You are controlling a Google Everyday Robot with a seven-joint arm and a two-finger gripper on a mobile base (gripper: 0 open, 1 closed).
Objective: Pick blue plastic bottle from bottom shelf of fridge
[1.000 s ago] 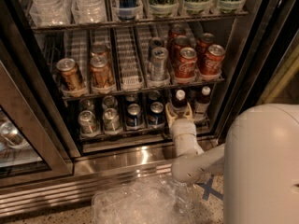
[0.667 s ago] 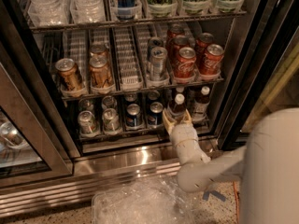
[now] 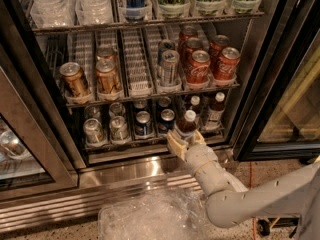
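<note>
Your hand point(image 3: 186, 139) is at the front lip of the bottom shelf point(image 3: 125, 145), clenched around the bottle point(image 3: 187, 124), which stands upright. Two more bottles point(image 3: 216, 110) stand just behind it, and red cans point(image 3: 210, 64) sit higher in the fridge point(image 3: 30, 84).

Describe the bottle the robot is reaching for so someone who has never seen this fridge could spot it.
In the open fridge, go to the bottom shelf, under the rack of red cola cans. Right of the blue cans stand three small white-capped bottles with dark contents. The blue plastic bottle is the frontmost one, at the shelf's front edge, with the claw at its base.
</note>
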